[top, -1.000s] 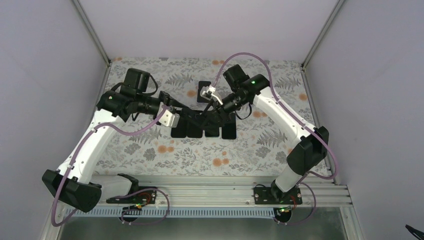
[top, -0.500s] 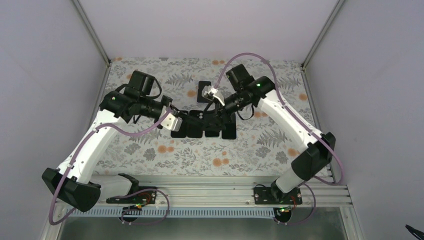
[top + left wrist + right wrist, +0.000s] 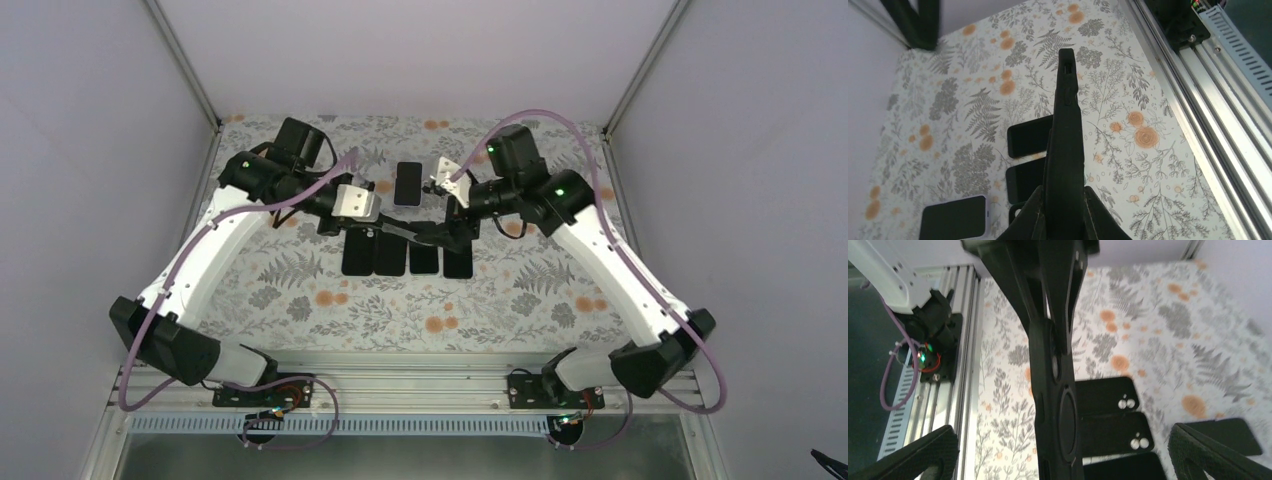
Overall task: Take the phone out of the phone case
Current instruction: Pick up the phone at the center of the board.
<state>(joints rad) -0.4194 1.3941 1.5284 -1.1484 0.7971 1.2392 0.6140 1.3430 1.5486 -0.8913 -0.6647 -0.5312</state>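
Observation:
My left gripper [image 3: 383, 227] is shut on a black phone case [image 3: 415, 235] held in the air above the row of dark phones. In the left wrist view the phone case [image 3: 1064, 140] stands edge-on between the closed fingers [image 3: 1034, 205]. In the right wrist view the back of the phone case [image 3: 1055, 395] shows a round ring; the left fingers [image 3: 1013, 285] grip its far end. My right gripper [image 3: 455, 226] is wide open around the case's free end, its pads [image 3: 915, 455] well apart from it. Whether the phone sits inside the case does not show.
Several dark phones or cases [image 3: 405, 258] lie side by side on the floral mat [image 3: 300, 290]. Another phone [image 3: 407, 183] lies further back. A phone with a pale rim [image 3: 953, 217] shows under the left wrist. The aluminium rail [image 3: 420, 385] runs along the near edge.
The left gripper closed on the phone case and now carries it alone. The right gripper opened wide and let go. The right gripper shifted toward the back of the mat.

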